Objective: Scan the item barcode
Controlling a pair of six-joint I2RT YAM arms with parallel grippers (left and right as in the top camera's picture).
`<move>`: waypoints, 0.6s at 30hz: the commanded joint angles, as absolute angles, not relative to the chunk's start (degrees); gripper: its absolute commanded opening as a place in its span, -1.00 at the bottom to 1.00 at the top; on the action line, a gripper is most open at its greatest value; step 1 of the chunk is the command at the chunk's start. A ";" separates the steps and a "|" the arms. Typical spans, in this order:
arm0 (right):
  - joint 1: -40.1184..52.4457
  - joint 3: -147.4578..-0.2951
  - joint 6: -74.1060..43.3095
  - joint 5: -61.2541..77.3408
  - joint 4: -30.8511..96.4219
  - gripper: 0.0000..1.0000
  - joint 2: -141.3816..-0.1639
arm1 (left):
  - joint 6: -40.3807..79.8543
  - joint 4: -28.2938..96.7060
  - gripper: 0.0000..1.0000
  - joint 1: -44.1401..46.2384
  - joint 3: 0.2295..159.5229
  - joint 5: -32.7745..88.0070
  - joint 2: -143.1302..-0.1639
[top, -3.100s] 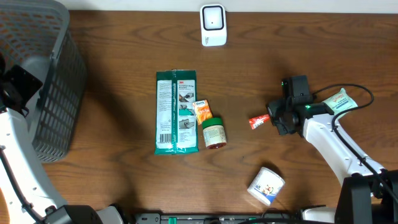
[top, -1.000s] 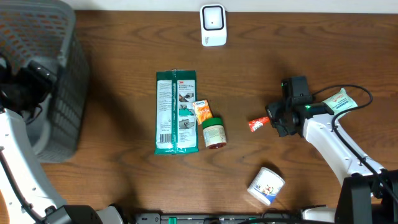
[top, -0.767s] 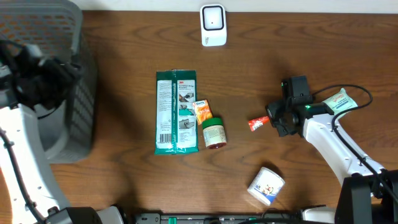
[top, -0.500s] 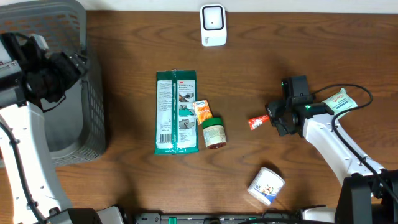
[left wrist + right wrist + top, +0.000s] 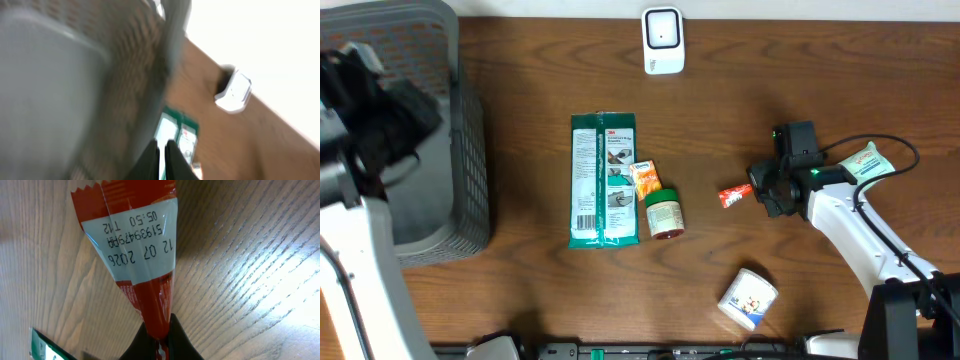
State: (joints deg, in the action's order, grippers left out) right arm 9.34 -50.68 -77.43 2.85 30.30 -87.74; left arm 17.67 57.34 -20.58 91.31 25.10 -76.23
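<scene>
Red sachet (image 5: 736,196) sits right of centre, pinched at one end by the closed right gripper (image 5: 159,337), scanner (image 5: 662,41) well apart at top centre; only the right wrist view shows its date print; left gripper (image 5: 161,148) closed, nothing seen held, beside grey basket (image 5: 470,150).

Wooden table (image 5: 520,290), basket (image 5: 460,160), scanner (image 5: 662,40), green packet (image 5: 603,180), jar (image 5: 664,213), white tub (image 5: 748,298)
</scene>
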 commanded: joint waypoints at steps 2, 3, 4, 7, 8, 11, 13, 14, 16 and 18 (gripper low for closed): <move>9.85 -51.22 -77.25 2.46 30.22 -0.96 -87.77 | 13.91 69.10 -0.86 -12.38 91.72 25.17 -74.54; 9.85 -51.22 -77.25 2.46 30.22 -0.97 -87.77 | 13.06 71.55 -0.86 -10.26 90.89 24.99 -74.67; 9.85 -51.22 -77.25 2.46 30.24 -0.96 -87.77 | 12.38 73.45 -0.85 -8.16 89.80 24.34 -74.70; 9.85 -51.22 -77.06 2.44 30.22 -0.96 -87.77 | 12.29 76.07 -0.85 -2.76 85.67 17.41 -74.70; 9.85 -51.22 -77.06 2.44 30.20 -0.96 -87.77 | 12.82 76.07 -0.86 -1.32 83.99 13.30 -74.72; 9.85 -51.22 -77.06 2.46 30.04 -0.97 -87.77 | 16.53 74.94 -0.86 -0.08 80.09 2.79 -74.81; 9.85 -51.22 -77.08 2.44 29.95 -0.96 -87.77 | 18.13 73.65 -0.85 -0.08 78.48 -1.34 -74.94; 9.85 -51.22 -77.06 2.44 29.93 -0.96 -87.77 | 18.33 72.95 -0.85 -0.08 78.06 -2.63 -75.05; 9.85 -51.22 -77.06 2.44 29.95 -0.96 -87.77 | 18.33 71.53 -0.86 -0.08 78.00 -5.61 -75.22; 9.85 -51.22 -77.06 2.44 29.95 -0.97 -87.77 | 18.33 69.65 -0.86 -0.10 78.00 -9.08 -75.22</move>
State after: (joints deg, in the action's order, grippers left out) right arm 9.34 -50.68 -77.43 2.83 30.00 -87.74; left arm 17.41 71.05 -0.01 78.02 1.13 -75.22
